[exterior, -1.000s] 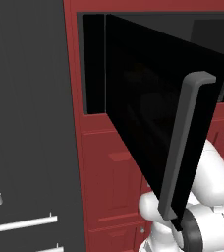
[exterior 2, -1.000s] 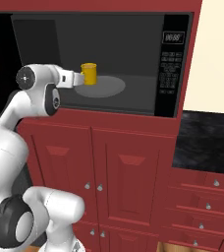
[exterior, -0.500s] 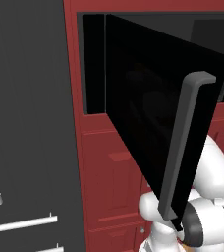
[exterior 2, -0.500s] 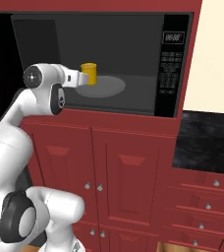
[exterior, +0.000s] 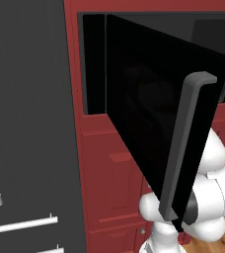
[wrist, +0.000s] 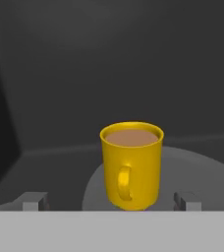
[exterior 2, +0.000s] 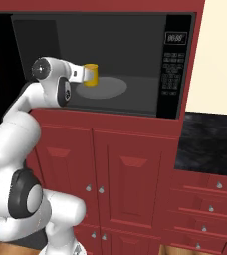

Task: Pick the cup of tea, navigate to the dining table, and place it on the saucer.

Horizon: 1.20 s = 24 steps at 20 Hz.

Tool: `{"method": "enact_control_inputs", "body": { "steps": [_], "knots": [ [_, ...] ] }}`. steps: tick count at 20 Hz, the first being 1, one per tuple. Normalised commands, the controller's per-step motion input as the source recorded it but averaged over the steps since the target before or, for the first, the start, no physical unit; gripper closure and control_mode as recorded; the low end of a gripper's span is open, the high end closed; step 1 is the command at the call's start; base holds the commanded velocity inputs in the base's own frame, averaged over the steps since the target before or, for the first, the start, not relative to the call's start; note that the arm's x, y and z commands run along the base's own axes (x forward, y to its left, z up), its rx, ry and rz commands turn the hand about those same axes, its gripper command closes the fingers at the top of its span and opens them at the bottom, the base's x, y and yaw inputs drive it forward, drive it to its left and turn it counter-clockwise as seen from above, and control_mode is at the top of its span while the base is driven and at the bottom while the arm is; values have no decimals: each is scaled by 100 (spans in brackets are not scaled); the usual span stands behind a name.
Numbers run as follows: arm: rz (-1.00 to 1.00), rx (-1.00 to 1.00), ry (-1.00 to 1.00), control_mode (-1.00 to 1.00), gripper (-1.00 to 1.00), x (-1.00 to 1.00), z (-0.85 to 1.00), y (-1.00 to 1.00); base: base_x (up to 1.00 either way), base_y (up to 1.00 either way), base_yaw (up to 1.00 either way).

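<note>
Cup of tea (wrist: 131, 165) on microwave turntable (exterior 2: 108, 87)

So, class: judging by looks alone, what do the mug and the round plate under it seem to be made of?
Mug: glossy yellow, probably glazed ceramic; soft highlights on its handle and rim. Turntable: pale grey and matte, possibly frosted glass; the render leaves it open.

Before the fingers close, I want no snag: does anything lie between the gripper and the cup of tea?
Nothing: in the hand view the open gripper faces the cup of tea with only bare grey turntable between.
</note>
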Motion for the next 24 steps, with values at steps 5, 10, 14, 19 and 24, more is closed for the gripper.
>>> {"method": "enact_control_inputs", "body": {
  "steps": [5,10,14,19,24],
  "knots": [
    [0,0,0,-100,-100,29,-2,-1,0,0,0],
    [0,1,0,-100,-100,16,-16,-16,0,0,0],
    [0,0,0,-100,-100,21,-19,-6,0,0,0],
    [0,0,0,-100,-100,18,-16,0,0,0,0],
    [0,0,0,-100,100,11,-14,-5,0,0,0]
  ]
}}
